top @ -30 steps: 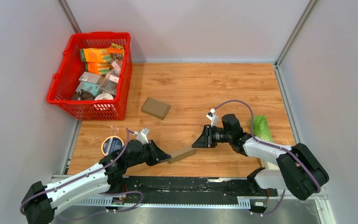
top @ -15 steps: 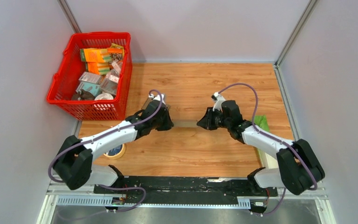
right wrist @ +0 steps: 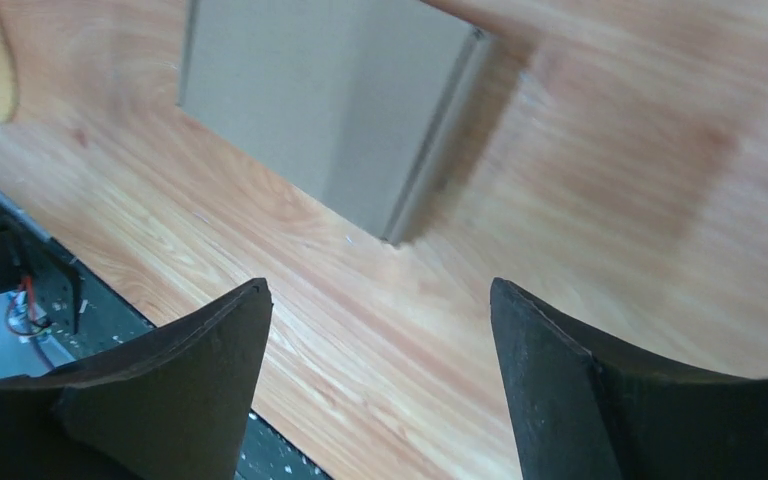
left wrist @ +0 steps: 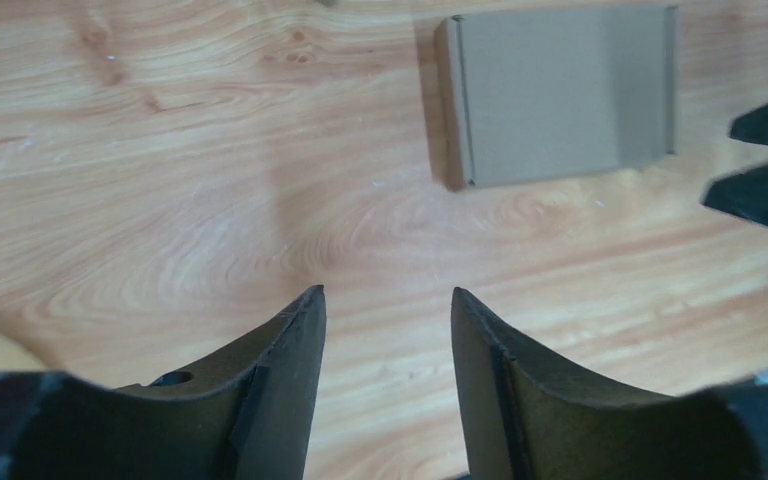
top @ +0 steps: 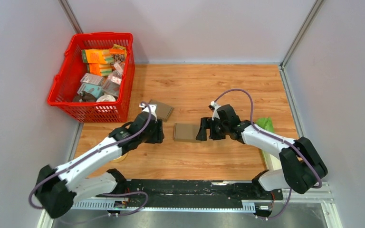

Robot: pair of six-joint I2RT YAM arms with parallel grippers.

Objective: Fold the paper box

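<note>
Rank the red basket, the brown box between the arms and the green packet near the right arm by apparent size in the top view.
1. red basket, clearly largest.
2-3. brown box and green packet: they look alike, and the right arm hides part of the packet, so unranked.

A second ago the two arms held the flat brown cardboard box (top: pixel 187 132) up between them, close to the near edge. They carried it to the middle of the wooden table (top: pixel 209 90). Now it lies flat there. The left gripper (left wrist: pixel 388 305) and the right gripper (right wrist: pixel 380 295) have let go. The right one's fingers are spread wide, the left one's about half open, one gripper on each side of the box.
</note>
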